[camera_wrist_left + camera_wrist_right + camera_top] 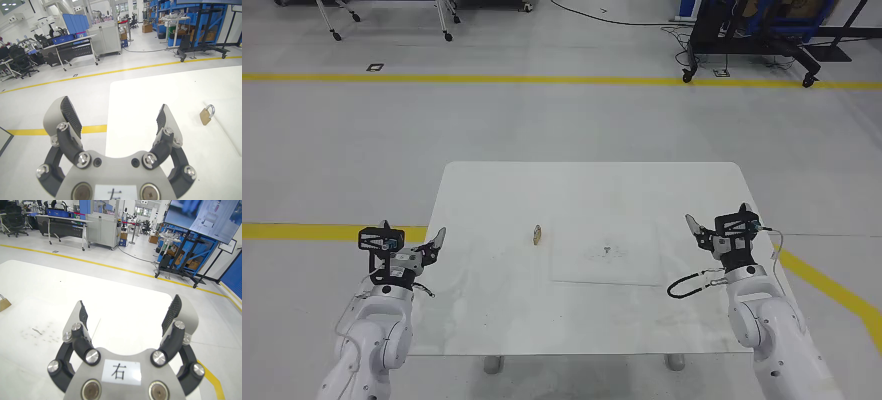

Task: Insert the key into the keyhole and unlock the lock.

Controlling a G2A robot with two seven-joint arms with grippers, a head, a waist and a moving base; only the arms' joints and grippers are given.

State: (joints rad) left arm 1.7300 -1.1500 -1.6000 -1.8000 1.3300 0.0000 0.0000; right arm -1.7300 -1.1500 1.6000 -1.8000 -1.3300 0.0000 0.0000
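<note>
Top view showed left tool [413, 240] and right tool [720, 222] spread apart, empty; lock [536, 235] and key [607, 249] lay between them on the table [642, 190].

On the white table [642, 185], a brass padlock [537, 235] near the middle, a small key [607, 249] apart to its right, left gripper [413, 235] and right gripper [720, 218] spread wide at opposite side edges.

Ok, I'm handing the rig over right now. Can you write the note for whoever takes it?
Left gripper: open, empty, at the table's left edge.
Right gripper: open, empty, at the right edge.
Padlock: on the table near the middle.
Key: flat on the table, apart from the padlock, toward the right gripper.
Done: nothing grasped yet.
Left: pick up the key, steady the padlock, insert, turn.
</note>
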